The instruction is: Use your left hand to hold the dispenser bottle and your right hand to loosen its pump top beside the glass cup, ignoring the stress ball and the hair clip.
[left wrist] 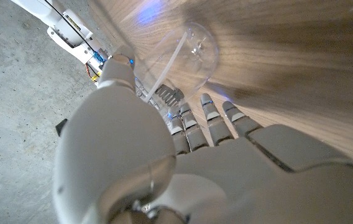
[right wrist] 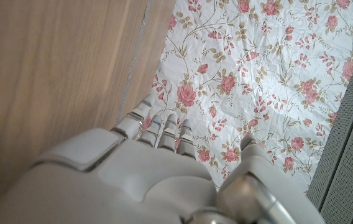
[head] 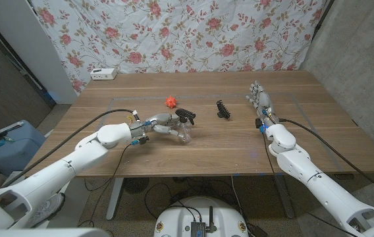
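The clear bottle point(head: 183, 129) stands upright near the middle of the worktop point(head: 213, 148), with the black pump top point(head: 185, 116) uppermost, just beside the red ball point(head: 170, 101). The left hand point(head: 159, 124) reaches in from the left and is open around its body. The right hand point(head: 261, 101) stands well apart at the right, fingers straight toward the far edge, holding nothing.
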Available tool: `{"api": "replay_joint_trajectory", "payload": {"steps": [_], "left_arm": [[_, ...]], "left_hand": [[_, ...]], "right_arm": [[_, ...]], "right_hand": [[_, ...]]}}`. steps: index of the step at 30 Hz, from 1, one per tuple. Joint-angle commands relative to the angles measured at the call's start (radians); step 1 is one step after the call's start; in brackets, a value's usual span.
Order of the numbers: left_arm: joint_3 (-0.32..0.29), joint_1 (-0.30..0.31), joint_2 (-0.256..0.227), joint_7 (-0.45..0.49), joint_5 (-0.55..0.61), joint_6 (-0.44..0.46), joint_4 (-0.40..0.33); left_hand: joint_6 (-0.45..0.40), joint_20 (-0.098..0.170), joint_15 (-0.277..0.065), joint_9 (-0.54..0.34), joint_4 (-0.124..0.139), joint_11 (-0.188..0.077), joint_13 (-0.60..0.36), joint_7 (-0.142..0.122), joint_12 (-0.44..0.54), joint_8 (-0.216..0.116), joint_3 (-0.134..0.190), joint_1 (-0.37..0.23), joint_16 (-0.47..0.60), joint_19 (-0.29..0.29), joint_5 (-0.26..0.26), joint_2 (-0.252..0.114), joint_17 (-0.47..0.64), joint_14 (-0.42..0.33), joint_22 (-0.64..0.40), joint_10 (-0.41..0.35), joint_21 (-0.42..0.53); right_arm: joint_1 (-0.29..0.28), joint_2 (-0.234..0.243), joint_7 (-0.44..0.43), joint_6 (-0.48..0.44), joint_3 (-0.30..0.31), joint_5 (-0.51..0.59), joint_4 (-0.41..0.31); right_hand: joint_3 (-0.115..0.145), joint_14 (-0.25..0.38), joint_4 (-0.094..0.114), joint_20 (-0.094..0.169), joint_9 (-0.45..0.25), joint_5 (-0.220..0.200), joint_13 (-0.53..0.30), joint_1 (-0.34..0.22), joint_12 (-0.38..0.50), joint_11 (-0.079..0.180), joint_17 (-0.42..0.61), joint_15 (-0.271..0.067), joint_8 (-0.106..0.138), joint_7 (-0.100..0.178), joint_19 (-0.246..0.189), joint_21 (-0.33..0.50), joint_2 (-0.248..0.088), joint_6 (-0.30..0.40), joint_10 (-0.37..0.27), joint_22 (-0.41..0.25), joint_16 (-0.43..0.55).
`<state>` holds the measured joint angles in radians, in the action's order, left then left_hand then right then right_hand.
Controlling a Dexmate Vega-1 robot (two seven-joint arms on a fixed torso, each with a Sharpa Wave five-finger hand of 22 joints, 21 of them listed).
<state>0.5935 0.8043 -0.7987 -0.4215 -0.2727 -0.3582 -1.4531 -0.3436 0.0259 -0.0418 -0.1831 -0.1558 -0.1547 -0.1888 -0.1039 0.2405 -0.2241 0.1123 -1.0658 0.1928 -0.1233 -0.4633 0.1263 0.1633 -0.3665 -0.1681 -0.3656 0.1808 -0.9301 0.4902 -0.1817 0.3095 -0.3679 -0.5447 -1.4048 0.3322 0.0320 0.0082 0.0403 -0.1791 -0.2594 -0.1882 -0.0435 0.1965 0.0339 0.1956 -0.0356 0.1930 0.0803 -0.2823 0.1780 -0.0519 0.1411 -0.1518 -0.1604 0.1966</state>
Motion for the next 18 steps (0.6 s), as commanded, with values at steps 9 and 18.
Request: {"api": "replay_joint_trajectory", "payload": {"steps": [9,18], "left_arm": [[0.022,-0.01,0.062,0.008,-0.024,-0.007,0.05],[0.011,0.012,0.078,0.051,-0.035,-0.017,0.052]], "left_hand": [[-0.136,0.099,-0.157,-0.006,0.002,-0.021,-0.011,-0.019,0.031,-0.025,-0.001,-0.094,0.01,-0.033,0.059,-0.027,0.004,-0.108,0.001,-0.127,0.009],[-0.239,0.121,-0.15,-0.011,0.011,-0.004,-0.028,0.004,0.057,-0.044,0.011,-0.14,0.031,-0.075,0.101,-0.071,0.013,-0.212,0.002,-0.216,0.015]], "right_arm": [[-0.037,0.025,0.0,0.004,0.02,-0.01,-0.03],[-0.037,0.025,0.009,0.007,0.018,-0.011,-0.021]], "right_hand": [[-0.003,0.013,0.007,0.043,-0.002,-0.006,-0.003,0.001,0.0,0.002,0.002,-0.027,-0.002,0.001,-0.003,0.007,-0.004,0.001,-0.009,-0.005,0.004],[-0.004,0.014,0.008,0.041,-0.002,-0.007,-0.003,0.001,0.001,0.002,0.002,-0.027,-0.003,0.002,-0.002,0.007,-0.004,0.001,-0.01,-0.005,0.004]]}}
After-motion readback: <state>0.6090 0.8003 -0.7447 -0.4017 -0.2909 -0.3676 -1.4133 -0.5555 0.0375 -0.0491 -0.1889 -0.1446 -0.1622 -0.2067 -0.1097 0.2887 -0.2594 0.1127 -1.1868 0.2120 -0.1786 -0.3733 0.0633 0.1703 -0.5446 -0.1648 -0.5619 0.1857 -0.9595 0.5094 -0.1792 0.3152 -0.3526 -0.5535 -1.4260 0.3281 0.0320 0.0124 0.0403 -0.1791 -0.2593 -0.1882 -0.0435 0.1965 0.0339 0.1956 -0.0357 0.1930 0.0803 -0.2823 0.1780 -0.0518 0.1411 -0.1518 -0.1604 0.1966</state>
